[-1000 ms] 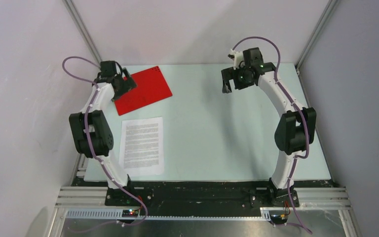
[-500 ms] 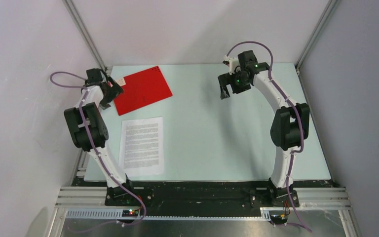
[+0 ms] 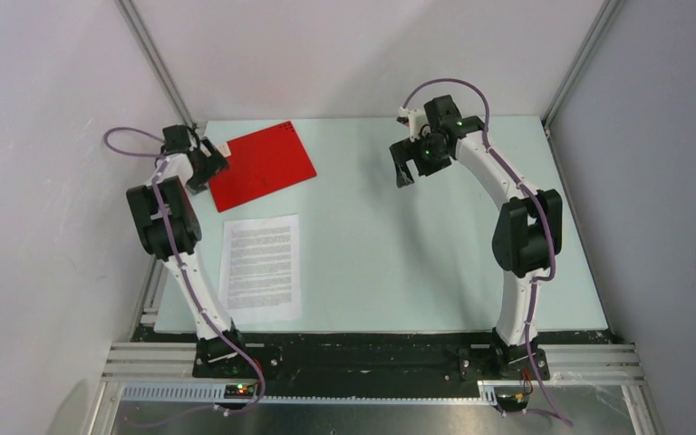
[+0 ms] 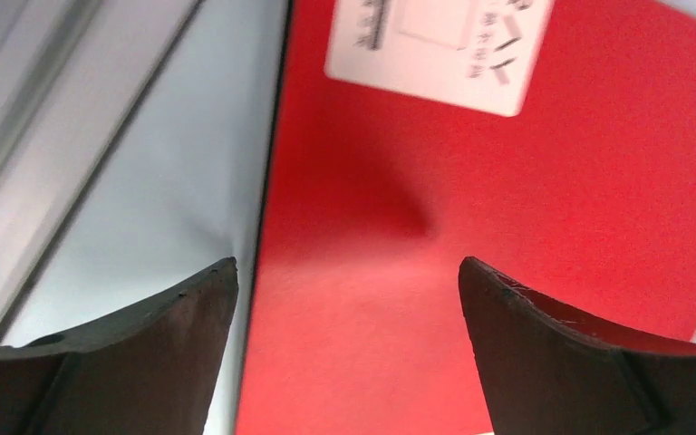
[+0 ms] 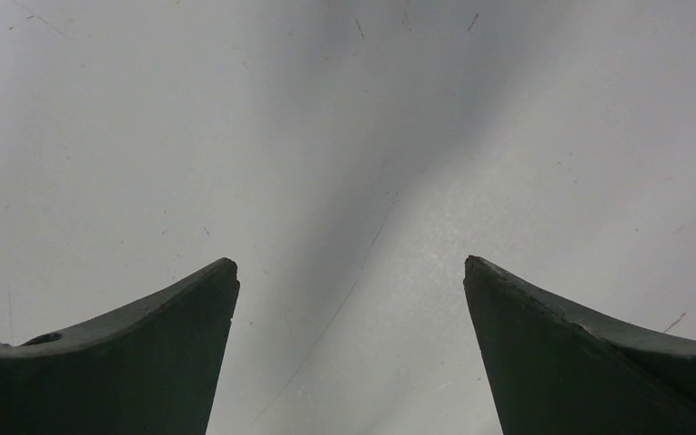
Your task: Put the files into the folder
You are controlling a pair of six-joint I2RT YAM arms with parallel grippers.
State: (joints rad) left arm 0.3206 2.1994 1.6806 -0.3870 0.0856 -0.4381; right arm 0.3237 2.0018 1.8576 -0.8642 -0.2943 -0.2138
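Observation:
The red folder [image 3: 267, 163] lies shut and flat at the table's back left, its white label [image 4: 439, 50] near the left corner. The files [image 3: 261, 265], white printed sheets, lie in front of it near the left arm. My left gripper [image 3: 210, 166] hovers over the folder's left edge [image 4: 267, 227], jaws open, one fingertip over the table and the other over the red cover. My right gripper [image 3: 405, 168] hangs open over bare table at the back centre, nothing between its fingers [image 5: 172, 344].
The pale table [image 3: 399, 245] is bounded by metal frame posts [image 3: 159, 68] at the back corners and grey walls on both sides. A rail [image 4: 45, 154] runs just left of the folder.
The left gripper came down lower at the folder's left edge. The right gripper moved left across the back of the table. Both stayed open.

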